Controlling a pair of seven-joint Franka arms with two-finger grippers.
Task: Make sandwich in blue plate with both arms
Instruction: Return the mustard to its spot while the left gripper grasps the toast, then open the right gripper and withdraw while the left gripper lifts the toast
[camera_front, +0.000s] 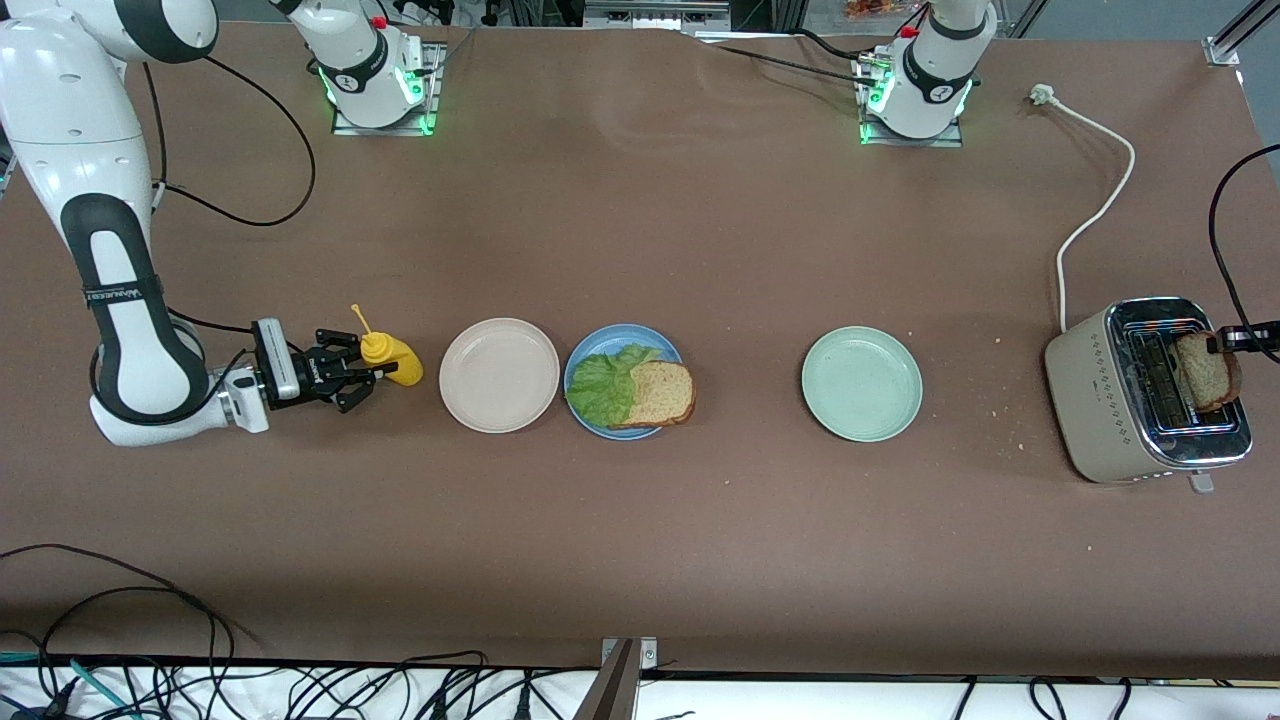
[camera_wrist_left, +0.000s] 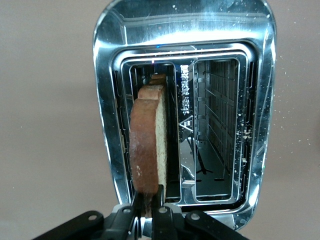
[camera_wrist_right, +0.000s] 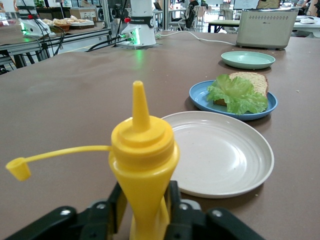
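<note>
The blue plate (camera_front: 590, 345) sits mid-table and holds a green lettuce leaf (camera_front: 600, 388) with one brown bread slice (camera_front: 664, 393) beside it, partly over the rim. A second bread slice (camera_front: 1203, 372) stands up out of one slot of the toaster (camera_front: 1100, 390). My left gripper (camera_front: 1222, 343) is over the toaster, shut on that slice's top edge (camera_wrist_left: 145, 145); both fingers (camera_wrist_left: 161, 194) pinch the crust. My right gripper (camera_front: 362, 372) is low at the right arm's end of the table. It is open, its fingers on either side of an upright yellow squeeze bottle (camera_wrist_right: 144, 150).
A beige plate (camera_front: 498, 374) lies between the yellow bottle (camera_front: 392, 360) and the blue plate. A pale green plate (camera_front: 861, 383) lies between the blue plate and the toaster. The toaster's white cord (camera_front: 1100, 200) runs toward the left arm's base. Crumbs lie near the toaster.
</note>
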